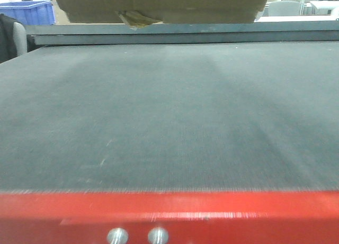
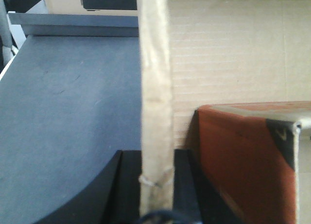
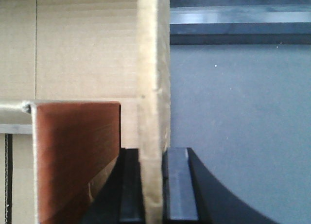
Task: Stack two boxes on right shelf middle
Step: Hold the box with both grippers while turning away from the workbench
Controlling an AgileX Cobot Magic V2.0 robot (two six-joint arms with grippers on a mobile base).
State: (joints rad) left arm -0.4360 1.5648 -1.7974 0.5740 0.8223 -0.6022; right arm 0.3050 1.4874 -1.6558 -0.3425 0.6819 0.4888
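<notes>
One cardboard box (image 1: pixel 159 3), one blue bin (image 1: pixel 27 12), two bolts (image 1: pixel 117 236) (image 1: pixel 158 235)

- box (image 1: pixel 159 3) up above the desk (image 1: pixel 169 117), centre-left
- rail (image 1: pixel 185 32) runs along the desk's back edge; bin (image 1: pixel 29 12) behind it, far left
- left fingers (image 2: pixel 182 185) either side of a box wall (image 2: pixel 155 88); desk to its left
- right fingers (image 3: pixel 180 185) either side of a second wall (image 3: pixel 153 88); desk to its right

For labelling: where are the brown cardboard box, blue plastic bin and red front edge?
Brown cardboard box (image 1: pixel 159 3): front view, near face.
Blue plastic bin (image 1: pixel 29 14): front view, side wall.
Red front edge (image 1: pixel 222 207): front view, middle.
</notes>
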